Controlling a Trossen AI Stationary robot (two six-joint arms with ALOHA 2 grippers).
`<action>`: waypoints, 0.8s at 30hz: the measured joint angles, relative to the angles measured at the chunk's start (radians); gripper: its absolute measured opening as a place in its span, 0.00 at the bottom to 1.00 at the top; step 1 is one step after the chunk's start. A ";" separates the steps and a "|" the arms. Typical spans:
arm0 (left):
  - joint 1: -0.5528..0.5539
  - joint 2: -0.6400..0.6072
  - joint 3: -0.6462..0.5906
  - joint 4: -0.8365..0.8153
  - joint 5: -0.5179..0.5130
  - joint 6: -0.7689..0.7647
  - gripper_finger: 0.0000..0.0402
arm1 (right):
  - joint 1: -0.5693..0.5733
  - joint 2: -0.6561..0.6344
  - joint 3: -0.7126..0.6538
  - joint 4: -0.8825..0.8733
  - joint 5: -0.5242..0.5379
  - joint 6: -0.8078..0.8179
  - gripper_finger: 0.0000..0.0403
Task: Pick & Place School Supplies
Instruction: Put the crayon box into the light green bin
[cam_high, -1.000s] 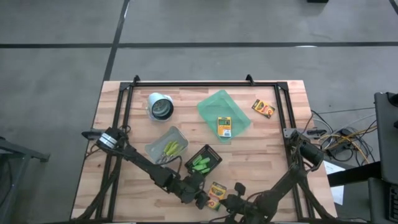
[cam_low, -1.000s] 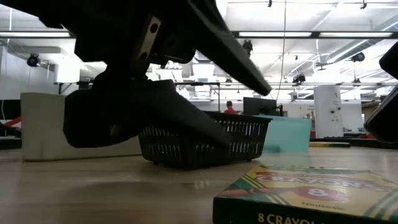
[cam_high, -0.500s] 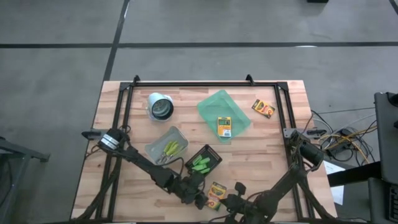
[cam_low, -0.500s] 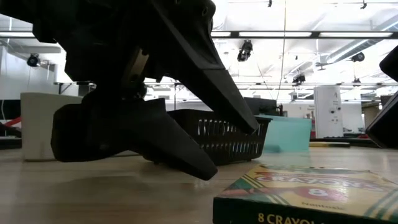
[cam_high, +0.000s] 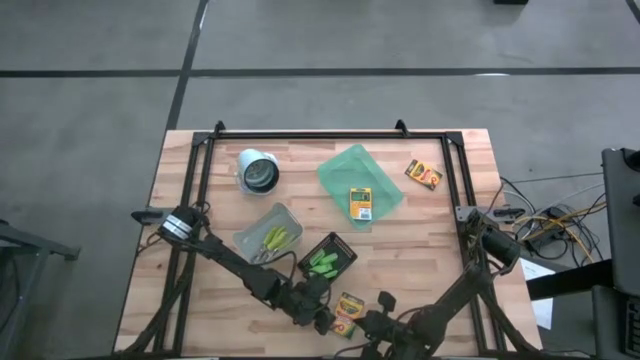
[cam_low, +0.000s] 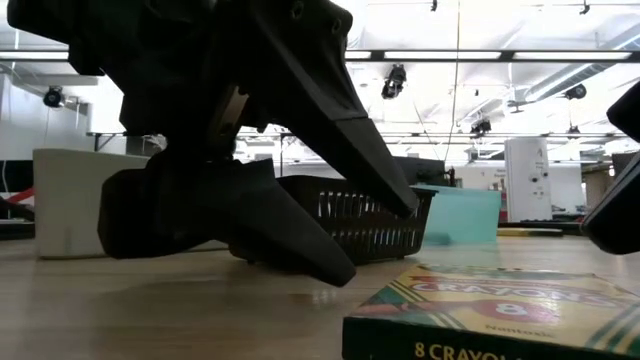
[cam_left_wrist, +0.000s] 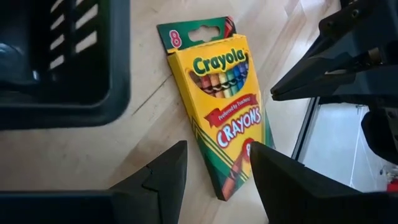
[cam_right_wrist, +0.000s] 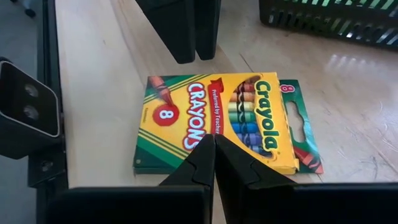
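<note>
**A:** Looking down, you'll find the flat yellow-and-green cardboard crayon box (cam_high: 347, 310) lying on the pale wooden tabletop (cam_high: 420, 240) at the near edge, just right of the left gripper (cam_left_wrist: 214, 180), whose fingers stand apart.

**B:** Which arm should take it?

**A:** Your left looks better placed; the box's long axis runs away between its fingers. The right gripper (cam_right_wrist: 214, 152), fingers pressed together, hovers just beside it. The black mesh basket (cam_high: 327, 260) crowds the far side.
</note>
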 joint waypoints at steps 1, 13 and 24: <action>0.000 0.000 -0.001 0.000 0.000 0.001 0.45 | -0.001 0.000 -0.001 0.000 0.000 0.000 0.02; 0.013 0.001 0.000 0.062 0.000 0.075 0.45 | -0.010 0.000 -0.003 0.001 -0.001 0.000 0.02; 0.000 0.000 0.020 0.213 0.207 0.373 0.45 | -0.009 0.000 -0.004 0.001 -0.028 0.000 0.02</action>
